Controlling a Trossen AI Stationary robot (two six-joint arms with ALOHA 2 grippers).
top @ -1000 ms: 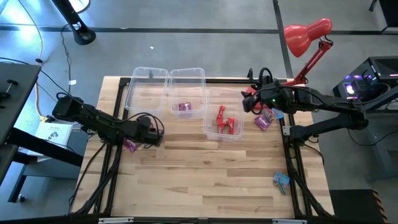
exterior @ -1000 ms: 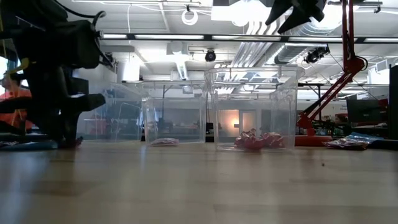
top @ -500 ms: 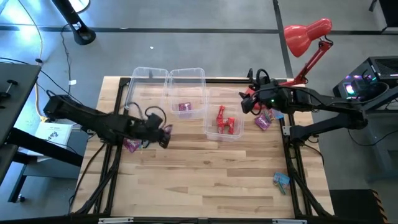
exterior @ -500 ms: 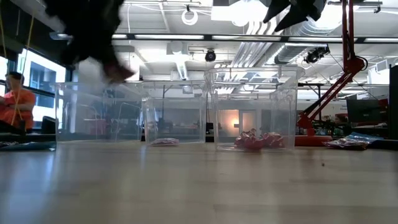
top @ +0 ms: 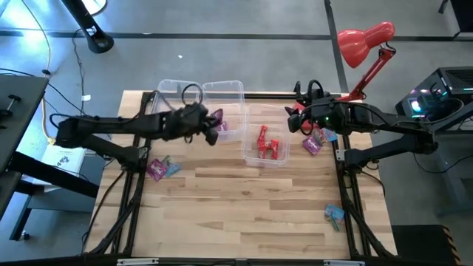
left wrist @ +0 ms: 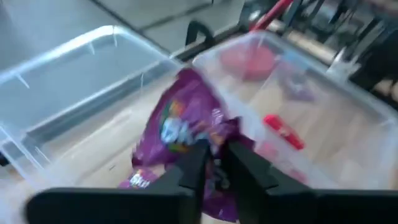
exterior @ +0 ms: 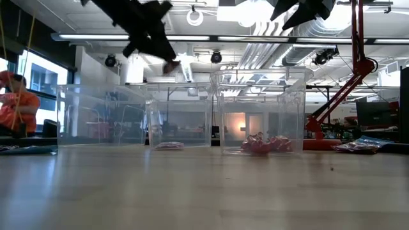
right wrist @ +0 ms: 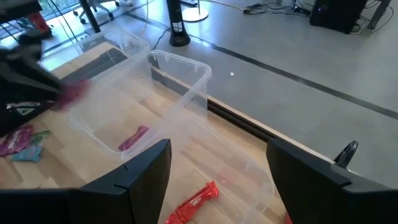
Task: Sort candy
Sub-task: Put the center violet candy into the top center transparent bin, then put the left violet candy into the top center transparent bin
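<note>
My left gripper [top: 213, 123] hangs over the middle clear bin [top: 222, 84], shut on a shiny purple-pink candy [left wrist: 186, 121]; the low view shows it high above the table [exterior: 170, 64]. One purple candy [top: 219, 128] lies on that bin's floor. Red candies [top: 267, 144] lie in the right bin [top: 252, 158], and the left bin [top: 177, 83] has no candy showing. My right gripper [top: 294, 120] waits open [right wrist: 217, 186] above the right bin's far right corner, touching nothing. Loose purple and light blue candies [top: 160, 168] lie on the wood near the left edge. My left gripper pinches the purple-pink candy between its two fingers [left wrist: 193, 167], on one edge of the crinkly wrapper [left wrist: 210, 144]. Most of the wrapper sticks out past the fingertips. The candy is lifted clear, above the middle bin.
A small heap of purple and blue candies [top: 316, 140] lies at the table's right edge, and one blue candy [top: 334, 213] sits near the right front corner. A red desk lamp [top: 366, 41] stands beyond the far right corner. A person in orange [exterior: 16, 108] sits in the room behind.
My left gripper has risen from the loose candies near the table's left edge and swung toward the far edge and the right, ending over the middle bin. The purple-pink candy went up with it, lifted clear of the table.
</note>
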